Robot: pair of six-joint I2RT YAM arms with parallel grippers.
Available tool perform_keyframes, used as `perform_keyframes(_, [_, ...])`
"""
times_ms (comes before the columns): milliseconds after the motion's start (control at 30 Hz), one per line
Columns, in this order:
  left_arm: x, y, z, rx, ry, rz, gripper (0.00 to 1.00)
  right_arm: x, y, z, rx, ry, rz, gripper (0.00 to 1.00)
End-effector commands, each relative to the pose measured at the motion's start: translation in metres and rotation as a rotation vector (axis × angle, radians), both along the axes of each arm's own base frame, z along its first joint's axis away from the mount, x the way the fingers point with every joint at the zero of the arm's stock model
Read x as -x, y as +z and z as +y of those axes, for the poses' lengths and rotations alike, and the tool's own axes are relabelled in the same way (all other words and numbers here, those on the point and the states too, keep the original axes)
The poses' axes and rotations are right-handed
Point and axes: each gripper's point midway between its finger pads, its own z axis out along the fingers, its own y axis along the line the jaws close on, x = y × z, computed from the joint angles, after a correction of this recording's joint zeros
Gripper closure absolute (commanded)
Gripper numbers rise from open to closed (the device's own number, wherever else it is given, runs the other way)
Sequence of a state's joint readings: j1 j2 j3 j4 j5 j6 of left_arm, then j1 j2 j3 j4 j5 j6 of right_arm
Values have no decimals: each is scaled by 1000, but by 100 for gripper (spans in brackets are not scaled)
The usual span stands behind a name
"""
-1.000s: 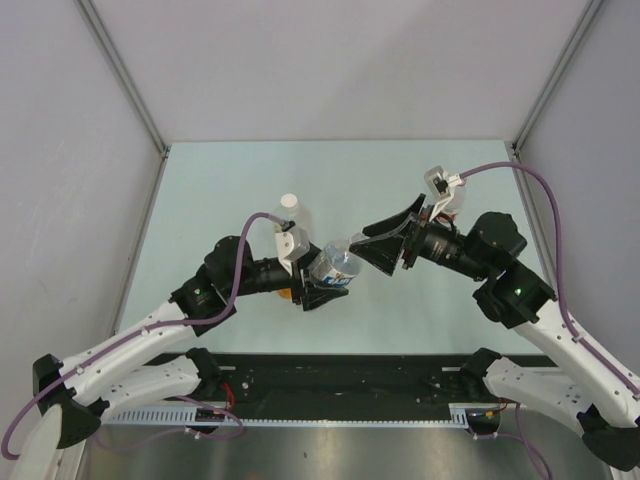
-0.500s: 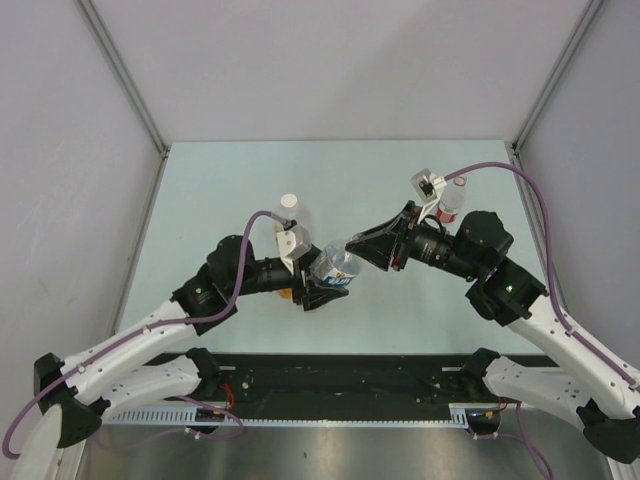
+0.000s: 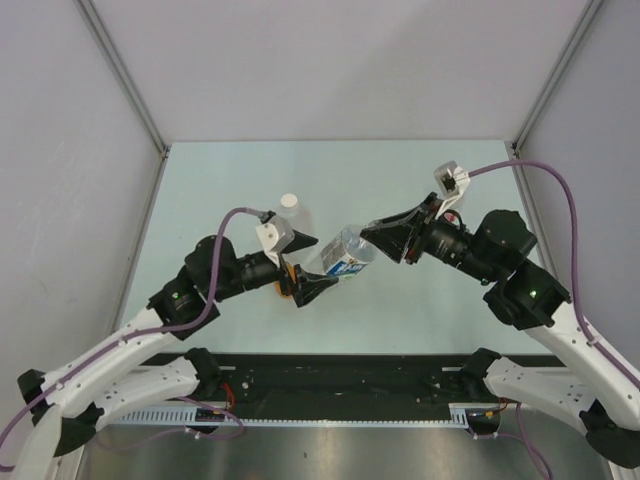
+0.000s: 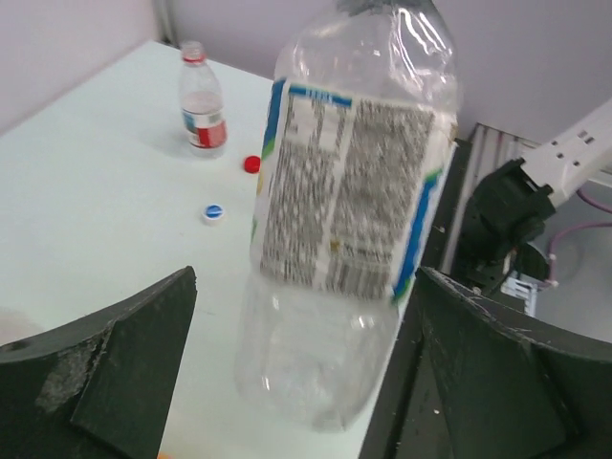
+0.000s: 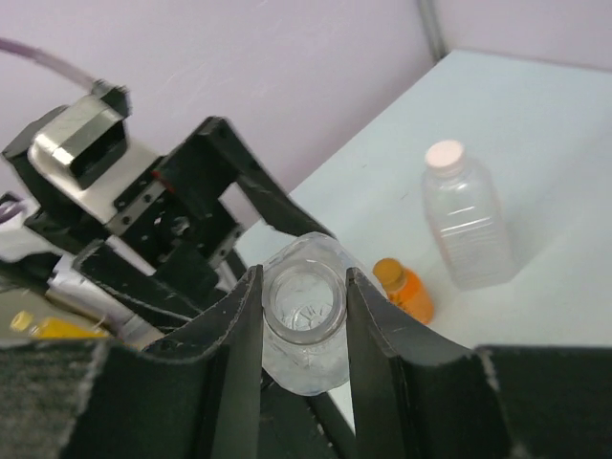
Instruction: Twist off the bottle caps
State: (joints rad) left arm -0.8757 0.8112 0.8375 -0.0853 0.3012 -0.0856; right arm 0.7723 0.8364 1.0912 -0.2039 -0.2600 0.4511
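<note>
Above the pale tabletop [image 3: 220, 190], the right gripper [image 3: 368, 238] pinches the clear blue-labelled plastic bottle [image 3: 345, 255] by its uncapped neck, carrying its weight, so the left gripper [image 3: 310, 266] gapes untouching around its base.

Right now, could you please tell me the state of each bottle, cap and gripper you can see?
Blue-label bottle: uncapped, tilted, held at neck.
Right gripper: shut on it.
Left gripper: open, either side of it.
Red-label bottle: upright, seemingly uncapped.
Red cap: loose on table.
Blue cap: loose on table.
White-capped bottle: upright, closed.
Orange bottle: capped.
</note>
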Motion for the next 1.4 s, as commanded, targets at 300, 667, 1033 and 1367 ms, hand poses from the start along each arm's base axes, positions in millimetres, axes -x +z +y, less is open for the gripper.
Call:
perform_keyframes(300, [9, 69, 85, 148, 256, -222, 0, -150, -15, -110, 234, -903, 8, 100])
perform_keyframes(667, [14, 52, 94, 140, 269, -216, 0, -264, -93, -128, 331, -1088, 119, 100])
perform_keyframes(1033, [11, 37, 92, 119, 273, -204, 0, -305, -141, -134, 412, -1134, 155, 100])
perform_keyframes(1367, [5, 28, 89, 84, 281, -199, 0, -323, -164, -137, 475, -1143, 171, 100])
